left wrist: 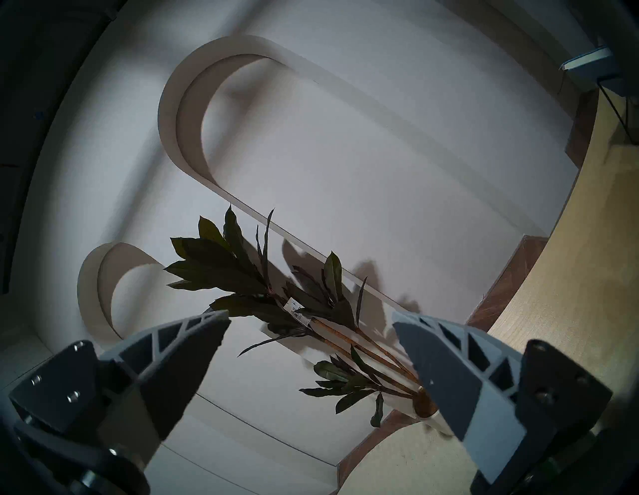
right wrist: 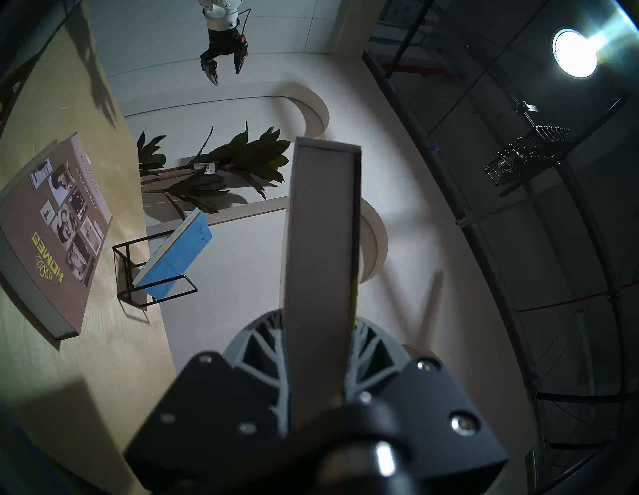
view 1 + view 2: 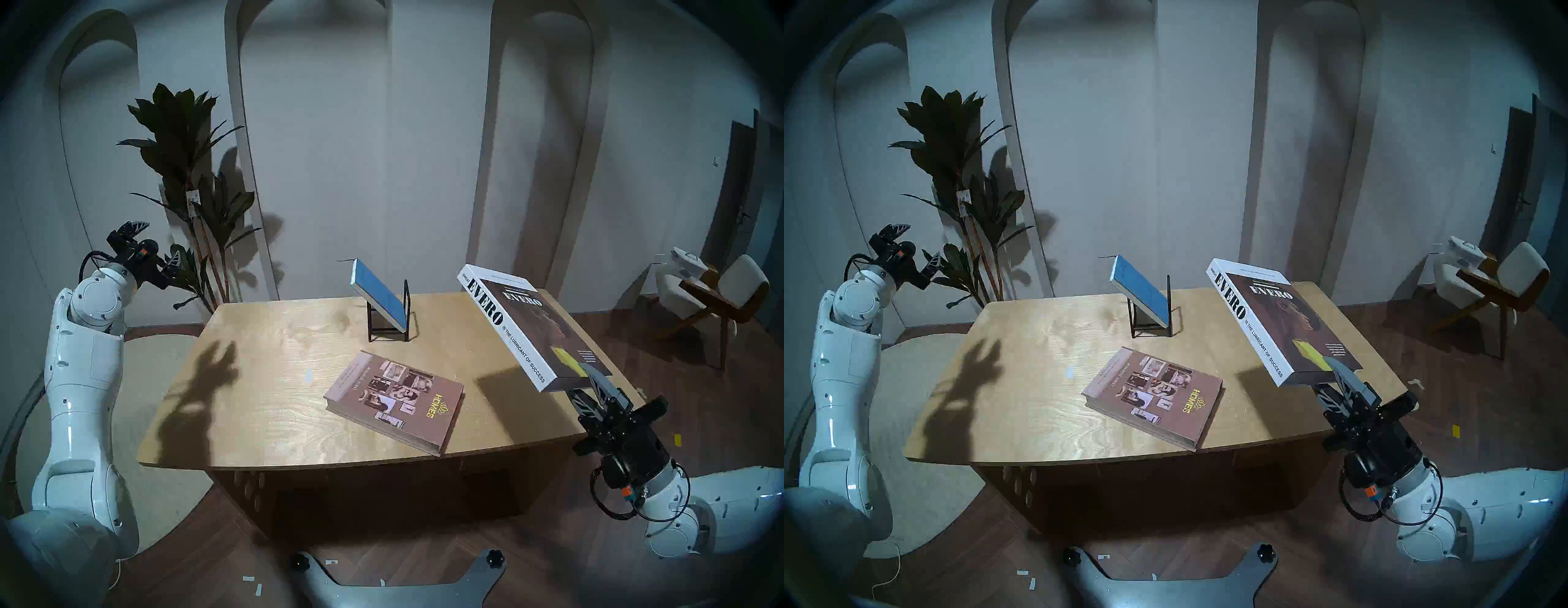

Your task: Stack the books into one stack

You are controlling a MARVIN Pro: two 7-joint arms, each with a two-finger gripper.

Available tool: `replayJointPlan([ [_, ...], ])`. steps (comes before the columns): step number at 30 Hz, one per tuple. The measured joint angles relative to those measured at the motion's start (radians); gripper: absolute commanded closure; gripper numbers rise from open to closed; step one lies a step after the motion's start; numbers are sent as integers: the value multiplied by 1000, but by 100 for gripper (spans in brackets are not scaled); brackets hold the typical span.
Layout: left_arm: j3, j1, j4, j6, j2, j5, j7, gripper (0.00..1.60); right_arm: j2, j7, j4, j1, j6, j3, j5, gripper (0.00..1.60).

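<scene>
Head stereo left shows the right end effector (image 3: pixel 594 382) clamped on the near edge of the EVERO book (image 3: pixel 535 327), which hangs tilted in the air over the right side of the surface (image 3: pixel 263 382), clear of the wood. HOMES book (image 3: pixel 394 401) lies flat near the front edge, cover up, well apart from the carried one. Blue book (image 3: pixel 377 299) leans in the rack (image 3: pixel 388 322) at the back. Left end effector (image 3: pixel 148 250) is raised off to the left, beside the plant (image 3: pixel 186 140), fingers spread and empty.

Head stereo right gives the same layout: EVERO book (image 3: pixel 1284 322) aloft, HOMES book (image 3: pixel 1153 397) flat below and to its left, blue book (image 3: pixel 1140 295) propped at the back.

Left wrist looks at the wall and the plant (image 1: pixel 276 293) between widely parted fingers (image 1: pixel 186 363); nothing is held.

Right wrist shows the EVERO book (image 2: pixel 321 259) edge-on, running up from between the closed fingers (image 2: pixel 257 349), with the HOMES book (image 2: pixel 55 235) at the left.

By my reading, the step in hand is carrying the second book to the base. The next move calls for swinging it left over the HOMES cover, levelling it, lowering until it rests flat, then letting go. Held by one edge only, such a heavy book may sag or slip. The blue one is left for last.
</scene>
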Motion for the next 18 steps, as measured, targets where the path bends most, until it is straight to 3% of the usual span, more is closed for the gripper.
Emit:
replayJointPlan([
  [11, 0, 0, -1, 0, 0, 0, 0, 0, 0, 96, -3, -34, -32, 65, -21, 160],
  [18, 0, 0, -1, 0, 0, 0, 1, 0, 0, 182, 5, -50, -93, 122, -39, 160],
])
